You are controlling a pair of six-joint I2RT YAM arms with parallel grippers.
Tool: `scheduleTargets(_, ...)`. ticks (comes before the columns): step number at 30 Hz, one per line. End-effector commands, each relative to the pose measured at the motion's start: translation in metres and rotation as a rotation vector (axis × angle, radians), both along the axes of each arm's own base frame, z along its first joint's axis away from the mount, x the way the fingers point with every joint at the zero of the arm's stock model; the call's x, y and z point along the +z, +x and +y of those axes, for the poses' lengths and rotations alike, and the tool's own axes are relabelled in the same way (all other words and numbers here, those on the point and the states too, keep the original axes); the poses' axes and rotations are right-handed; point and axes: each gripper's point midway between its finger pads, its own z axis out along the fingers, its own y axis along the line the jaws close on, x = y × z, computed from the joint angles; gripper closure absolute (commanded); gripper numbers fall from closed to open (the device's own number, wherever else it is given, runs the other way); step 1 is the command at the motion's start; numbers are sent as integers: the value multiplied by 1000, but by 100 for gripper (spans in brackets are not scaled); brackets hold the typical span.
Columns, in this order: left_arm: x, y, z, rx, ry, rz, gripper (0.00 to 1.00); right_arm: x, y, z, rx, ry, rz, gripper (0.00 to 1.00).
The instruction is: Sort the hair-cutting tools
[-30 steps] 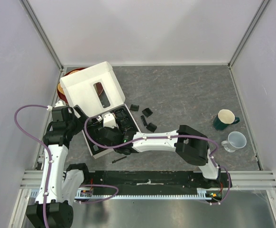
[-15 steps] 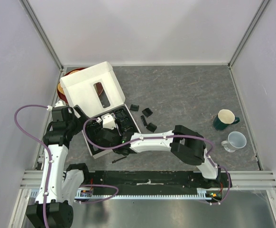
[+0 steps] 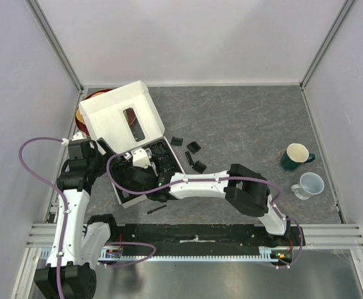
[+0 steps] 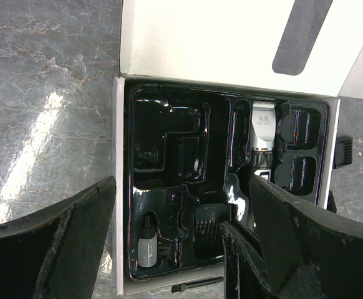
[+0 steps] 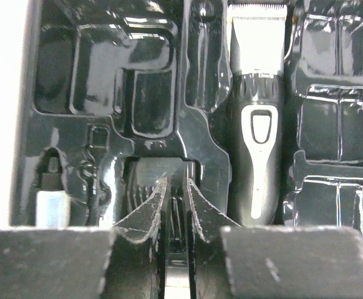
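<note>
Grey, marble-veined bench (image 3: 250, 118) is lying between plain white walls, carrying a white cardboard box (image 3: 103, 115) whose lid is folding back so that the glossy black moulded plastic tray (image 4: 169, 149) inside is showing its pockets. Each pocket is shaped to one tool, which is why the slim black electric clipper (image 5: 257, 124) with its toothed silver blade head is sitting snug and straight in the long channel, and a small pale bottle (image 4: 147, 248) is standing in its own niche. The right hand (image 5: 176, 187) is reaching down into the tray just beside the clipper, fingers nearly together and empty over a ribbed black plastic comb guard (image 5: 147, 177) lodged in a square pocket; whether it has just seated it or is about to lift it I cannot tell. The left hand (image 4: 183, 187) is hovering above the tray with fingers spread wide, holding nothing. Several small loose black comb guards (image 3: 194, 147) are lying on the bench right of the box, probably waiting for sorting.
</note>
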Motion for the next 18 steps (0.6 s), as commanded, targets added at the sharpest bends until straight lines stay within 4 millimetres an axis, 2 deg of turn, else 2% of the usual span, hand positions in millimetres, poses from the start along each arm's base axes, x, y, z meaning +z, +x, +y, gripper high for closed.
scheduleTargets(1,3,4,1,-12,13,-25,7,44,5,13,-1,46,-31,79)
scheduleTargets(6,3,4,1,-10,13,-25,7,70,3,9,19,73,-47,66)
scheduleTargets(8,3,4,1,-11,14,-24,7,74,-2,7,53,64,-42,62)
scheduleTargets(9,3,4,1,-10,15,-25,7,84,-3,6,74,74,-46,60)
scheduleTargets(10,4,4,1,-10,13,-28,7,80,-10,5,147,32,-45,58)
scheduleTargets(11,4,4,1,-10,13,-28,7,89,-13,1,180,30,-53,56)
scheduleTargets(12,4,4,1,-7,12,-27,7,91,-16,-4,214,8,-59,54)
scheduleTargets(13,5,4,1,-10,14,-31,7,80,-23,-13,293,-62,-68,52)
scheduleTargets(14,4,4,1,-9,12,-28,7,88,-34,-15,384,-55,-58,50)
scheduleTargets(15,5,4,1,-9,12,-31,7,84,-45,-20,456,-76,-42,49)
scheduleTargets(16,4,4,1,-9,12,-30,7,69,-56,-32,525,-122,-16,47)
scheduleTargets(17,5,4,1,-9,12,-31,7,65,-71,-35,657,-147,-3,46)
scheduleTargets(18,5,3,1,-9,15,-31,7,67,-78,-46,700,-165,9,46)
